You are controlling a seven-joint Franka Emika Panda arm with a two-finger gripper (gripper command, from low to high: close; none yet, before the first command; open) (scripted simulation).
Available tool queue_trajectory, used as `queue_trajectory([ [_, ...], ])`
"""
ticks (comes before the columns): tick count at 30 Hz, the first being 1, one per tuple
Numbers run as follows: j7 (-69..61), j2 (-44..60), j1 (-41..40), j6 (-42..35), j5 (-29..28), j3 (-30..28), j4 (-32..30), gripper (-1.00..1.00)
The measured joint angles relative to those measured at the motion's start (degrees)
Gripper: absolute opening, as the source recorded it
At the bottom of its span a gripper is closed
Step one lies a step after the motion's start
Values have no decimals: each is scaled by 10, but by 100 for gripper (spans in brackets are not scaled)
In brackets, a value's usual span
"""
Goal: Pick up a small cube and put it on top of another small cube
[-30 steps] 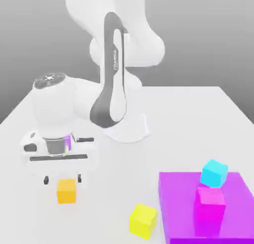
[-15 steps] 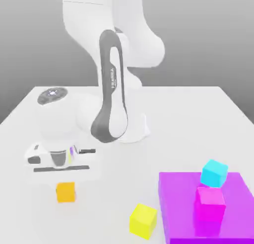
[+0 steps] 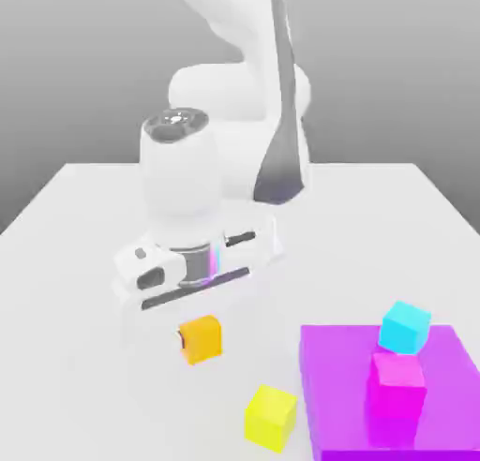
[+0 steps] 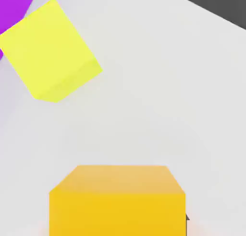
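Small plain orange cube (image 3: 201,339) hanging left of centre in the lower half of the exterior view, directly under the gripper (image 3: 199,330), lifted clear of the white table (image 3: 56,262). Flat matte faces, no markings, top face slightly lighter than the front, rotated a little. Gripper clamped narrow on the orange cube, jaws pulled in against its sides, white hand body tilted above it. In the hand view, orange cube (image 4: 117,200) at bottom centre, broad front face deeper orange, top face paler. Yellow cube (image 3: 271,417) at lower centre of the exterior view, on the table, apart from the orange one; lighter, tilted (image 4: 49,51) in the hand view's upper left. Cyan cube (image 3: 405,326) at lower right, sitting on the big purple block (image 3: 337,394), just above the magenta cube (image 3: 397,383).
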Motion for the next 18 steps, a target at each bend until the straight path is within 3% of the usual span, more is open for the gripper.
queue_trajectory([
  [8, -103, -78, 150, -117, -41, 108, 45, -100],
  [13, -114, -11, 170, -40, -51, 127, 37, -100],
  [14, -114, 0, 173, -26, -53, 125, 34, 100],
  [18, -114, 0, 174, -26, -53, 124, 34, 100],
])
